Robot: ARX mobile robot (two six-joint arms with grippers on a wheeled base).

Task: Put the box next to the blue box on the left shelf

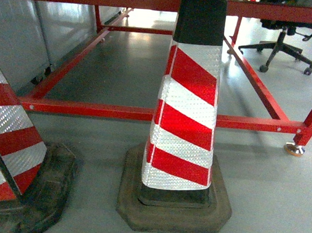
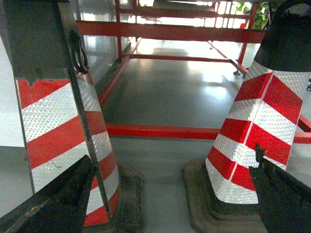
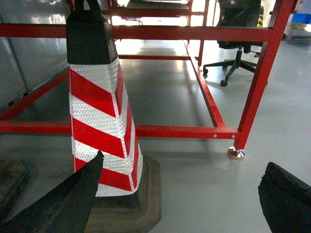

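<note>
The box, the blue box and the left shelf are out of view in all three views. My left gripper [image 2: 172, 156] is open, its dark fingers [image 2: 58, 199] spread wide low over the grey floor, with nothing between them. It points at the gap between two red-and-white striped traffic cones. My right gripper [image 3: 184, 160] is also open and empty above bare floor, with one cone [image 3: 99, 121] just beyond its left finger [image 3: 73, 199]. Neither gripper shows in the head view.
A striped cone [image 1: 186, 108] on a dark rubber base stands straight ahead, and a second cone [image 1: 8, 142] stands at the left. Behind them runs a low red metal frame [image 1: 91, 110] with a footed post [image 3: 255, 97]. An office chair [image 1: 283, 43] stands at the far right.
</note>
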